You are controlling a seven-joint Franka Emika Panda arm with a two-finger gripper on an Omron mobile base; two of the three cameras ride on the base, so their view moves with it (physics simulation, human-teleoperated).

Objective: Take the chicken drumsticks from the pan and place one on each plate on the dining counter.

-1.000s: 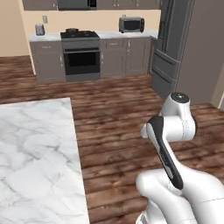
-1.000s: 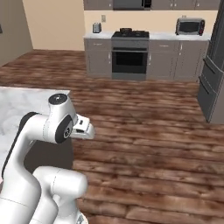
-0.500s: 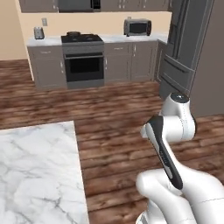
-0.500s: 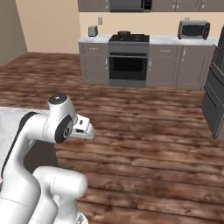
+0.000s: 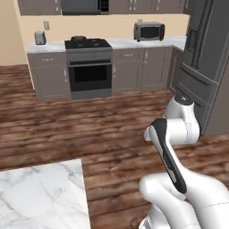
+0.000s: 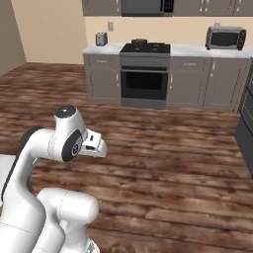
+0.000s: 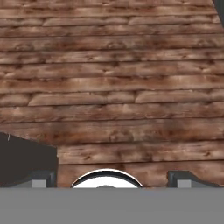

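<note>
I'm out on the wood plank floor [image 5: 103, 134], base pointed at the far kitchen wall. Judging by that, I'm in transit toward the stove, arm folded in close so it clears things while the base drives.

Dining bench [image 5: 40, 194]: one marble corner shows at the lower left of the left base view, bare there. Can't see plates on that corner.

Stove [image 5: 89, 67] sits mid-wall between grey cabinets, cooktop at worktop height. Fridge [image 5: 210, 67] to its right, microwave [image 5: 149, 31] on the worktop beside it, toaster [image 5: 40, 37] at the worktop's left end.

Pan [image 5: 78, 38]: a small dark round thing on the back left of the cooktop, probably it. Also visible in the right base view [image 6: 139, 41]. Too far to read the handle, so I can't give its long axis or heading. Drumsticks: can't make any out at this range, presumably in the pan.

My hand [image 7: 111, 179]: pointed down at the floor, fingers spread wide, nothing between them. Makes sense, empty and pre-opened for the first pick.
</note>
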